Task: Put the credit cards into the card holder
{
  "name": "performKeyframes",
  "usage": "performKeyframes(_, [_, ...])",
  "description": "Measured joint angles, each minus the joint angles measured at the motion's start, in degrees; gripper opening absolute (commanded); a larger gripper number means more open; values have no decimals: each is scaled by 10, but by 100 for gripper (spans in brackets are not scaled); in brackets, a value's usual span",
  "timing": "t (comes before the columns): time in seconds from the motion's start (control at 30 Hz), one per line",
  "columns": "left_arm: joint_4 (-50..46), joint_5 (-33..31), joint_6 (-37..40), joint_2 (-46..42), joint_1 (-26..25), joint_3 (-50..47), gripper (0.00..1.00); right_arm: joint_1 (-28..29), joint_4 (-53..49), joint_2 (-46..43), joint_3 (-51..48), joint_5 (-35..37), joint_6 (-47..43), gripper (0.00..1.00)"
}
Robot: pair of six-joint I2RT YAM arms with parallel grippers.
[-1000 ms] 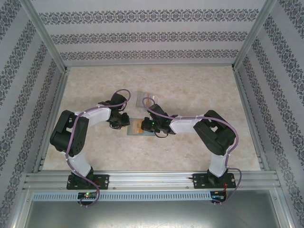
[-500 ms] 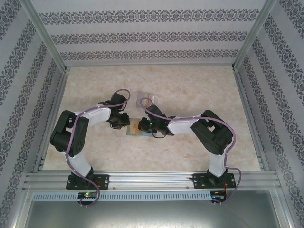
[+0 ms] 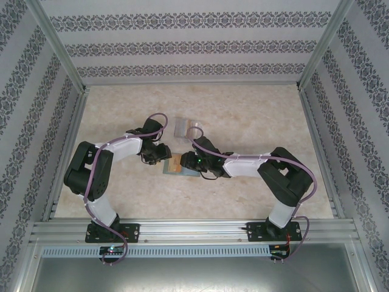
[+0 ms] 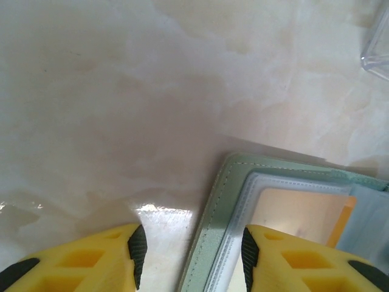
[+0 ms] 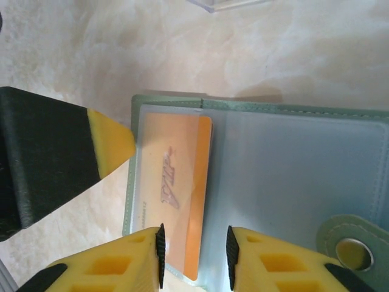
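Jaws on both arms have parted within the last two seconds, which reads as a release. At the bottom of the left wrist view the left gripper [image 4: 189, 261], nearly closed a moment ago, now has its yellow fingers apart. They straddle the stitched edge of the sage-green folding card holder [image 4: 214, 201] without pinching it. The holder lies open on the marbled beige table [image 4: 91, 91].

Its left clear sleeve holds the orange plastic credit card [image 5: 176, 182], seemingly tucked under the film. The card's lower end reaches bottom centre of the right wrist view, between the fingers of the right gripper [image 5: 194, 252]. Those were shut and now stand slightly apart, gripping nothing. So this card looks delivered. The right-hand sleeve shows no card.

Above the holder in the top view, apart from it, lies a pale translucent rectangle [image 3: 182, 126]; whether it is another card I cannot tell.
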Motion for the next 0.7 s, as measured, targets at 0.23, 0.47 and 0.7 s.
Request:
performKeyframes(0.23, [-5, 5, 7, -27, -5, 0, 58, -10, -4, -43, -33, 21, -8, 34])
performKeyframes(0.47, [-56, 0, 16, -37, -69, 51, 78, -50, -20, -153, -78, 92, -47, 44])
performKeyframes(0.7, [-132, -50, 26, -1, -110, 117, 97, -89, -30, -211, -92, 141, -75, 57])
